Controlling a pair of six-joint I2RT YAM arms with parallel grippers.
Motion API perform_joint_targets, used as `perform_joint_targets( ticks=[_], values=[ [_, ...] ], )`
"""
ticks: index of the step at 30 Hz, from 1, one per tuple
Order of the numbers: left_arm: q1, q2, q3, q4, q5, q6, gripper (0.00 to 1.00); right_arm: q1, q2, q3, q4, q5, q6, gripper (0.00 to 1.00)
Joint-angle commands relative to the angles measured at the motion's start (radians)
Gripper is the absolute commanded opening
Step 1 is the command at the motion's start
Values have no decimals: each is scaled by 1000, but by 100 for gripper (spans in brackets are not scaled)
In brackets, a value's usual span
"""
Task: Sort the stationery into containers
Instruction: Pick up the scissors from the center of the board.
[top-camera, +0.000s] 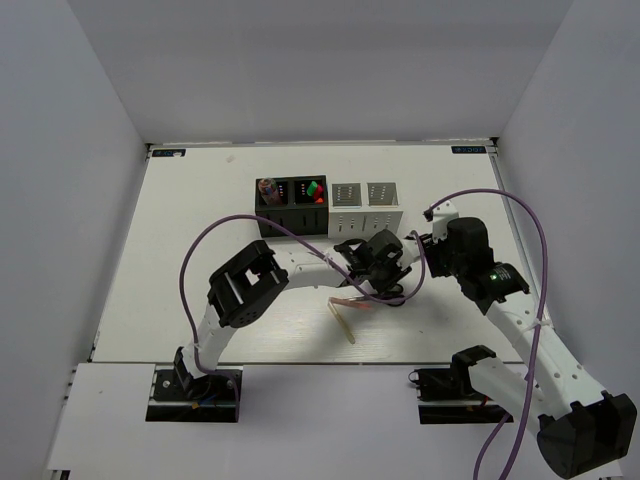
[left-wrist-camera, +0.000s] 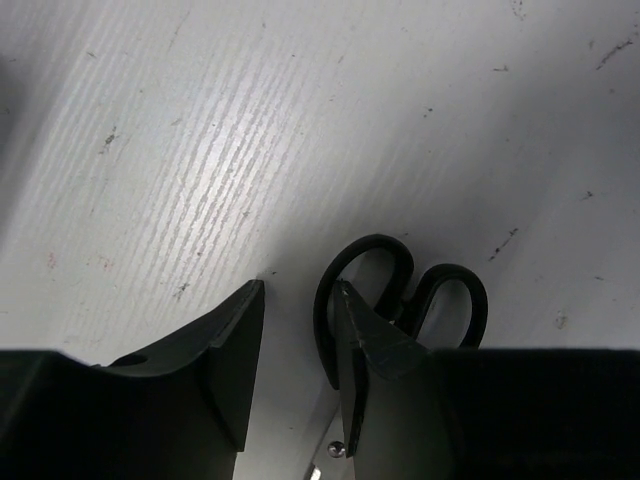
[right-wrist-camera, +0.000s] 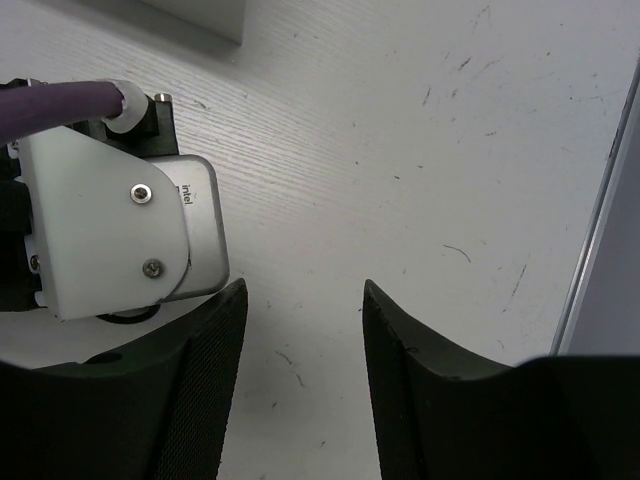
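Note:
Black-handled scissors (left-wrist-camera: 440, 290) lie flat on the white table, their blade and pivot screw running down between my left fingers. My left gripper (left-wrist-camera: 300, 285) (top-camera: 383, 268) hangs open just above them. Its right finger (left-wrist-camera: 375, 360) covers one handle loop, and that loop's outer rim shows in the gap. My right gripper (right-wrist-camera: 305, 285) (top-camera: 420, 255) is open over bare table just right of the left wrist. A thin pink stick (top-camera: 352, 303) and a pale wooden stick (top-camera: 344, 322) lie near the middle. The containers (top-camera: 330, 222) stand in a row behind, with highlighters (top-camera: 315, 190) in the second black one.
The left wrist's white camera housing (right-wrist-camera: 120, 230) and purple cable (right-wrist-camera: 60, 100) sit close beside my right gripper's left finger. A white container's corner (right-wrist-camera: 200, 20) is just beyond. The table's right edge (right-wrist-camera: 600, 230) runs near the right gripper.

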Motion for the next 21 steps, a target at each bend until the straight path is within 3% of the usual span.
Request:
perform_joint_targets(
  ticks=[1,7,11,14,15,17,21],
  values=[
    [-19,43,-49,-92,-46,54,45,5,-13,0,36,-21,-2,54],
    [-19,46,-92,-103,-73,63,34,5,-10,2,36,-22,-2,54],
    [-14,43,-104,-103,-114,74,8,5,-8,3,36,-28,-2,54],
    [-8,38,-113,-97,-144,73,2,5,-10,0,36,-27,-2,64],
    [-7,33,-121,-94,-156,73,0,5,-11,0,36,-28,-4,76],
    [12,11,-138,-82,-170,71,0,4,-11,-1,41,-28,-4,89],
    [53,-49,-190,-43,-194,57,0,4,-8,-3,38,-28,-5,90]
  ],
)
